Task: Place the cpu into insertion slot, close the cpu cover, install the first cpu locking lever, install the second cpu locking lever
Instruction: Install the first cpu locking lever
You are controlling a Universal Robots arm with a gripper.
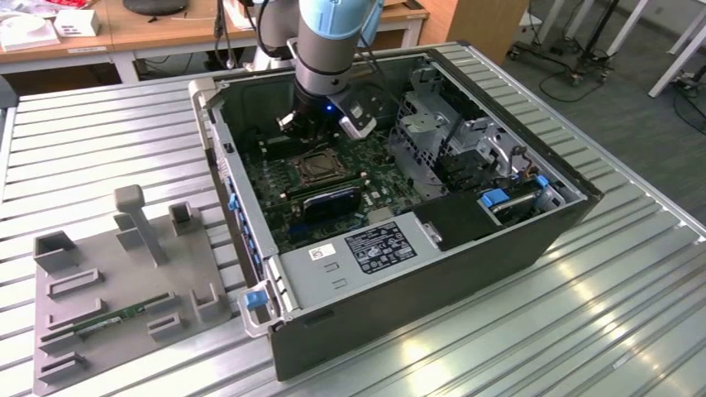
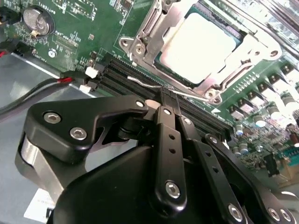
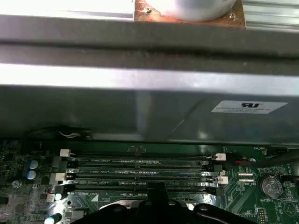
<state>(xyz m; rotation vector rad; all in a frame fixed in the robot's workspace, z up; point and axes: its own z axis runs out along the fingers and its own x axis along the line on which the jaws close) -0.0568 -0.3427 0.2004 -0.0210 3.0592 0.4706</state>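
On the exterior view's left a grey holder tray [image 1: 121, 289] lies on the bench [image 1: 99, 141], with a green memory stick [image 1: 111, 318] in one of its grooves. To its right stands the open computer case [image 1: 441, 273], and my arm reaches down into it from above.

My tool [image 1: 314, 124] hangs just above the green board, at the edge of the socket [image 1: 317, 168]. In the second wrist view my tool [image 2: 169, 95] has its fingers [image 2: 164, 114] pressed together, their tips at a thin wire lever [image 2: 140, 82] that runs beside the socket; I cannot tell whether they pinch it.

The chip [image 2: 201, 44] sits in the socket [image 2: 135, 46], its pale face showing through the metal cover [image 2: 243, 51] lying over it. The black memory slots [image 3: 140, 172] run just beside the socket.
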